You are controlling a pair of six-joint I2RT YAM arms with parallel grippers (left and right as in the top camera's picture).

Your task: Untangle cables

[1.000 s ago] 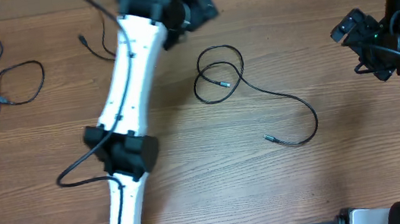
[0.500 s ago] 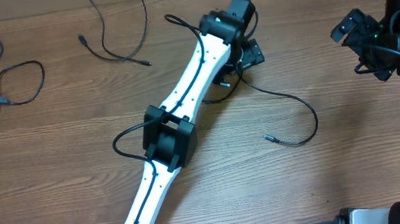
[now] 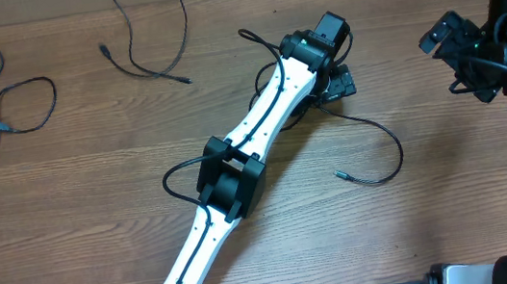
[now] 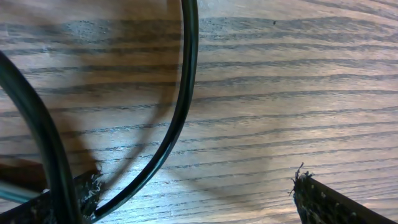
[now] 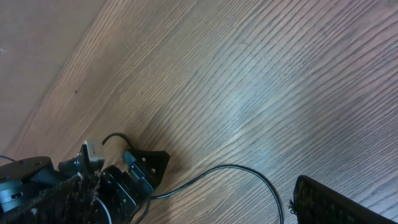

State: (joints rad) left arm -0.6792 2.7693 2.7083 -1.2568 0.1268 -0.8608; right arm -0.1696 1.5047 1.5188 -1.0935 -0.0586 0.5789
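Left gripper (image 3: 337, 84) is wide open, pointing down over the table (image 3: 65, 184) at the looped end of the middle cable (image 3: 397, 144). In your left wrist view the gripper (image 4: 196, 193) has one strand of that cable (image 4: 180, 106) curving down between the fingers. It runs close to the left fingertip (image 4: 84, 193), and nothing is clamped. A second dark strand crosses at the far left of that view, blurred, so you can't tell what it belongs to.

From the loop, the cable's tail swings right, then curls back to a small plug (image 3: 340, 175) lying free on the wood.

Right gripper (image 3: 447, 60) is also open and holds nothing. It sits at the right edge, well apart from every cable. Its wrist view looks across at the left gripper (image 5: 134, 171), with the cable (image 5: 236, 166) arcing away from it.

Two more cables lie apart from both grippers: one (image 3: 0, 91) at top left, loosely looped with a silver tip, and one (image 3: 134, 55) at top centre.
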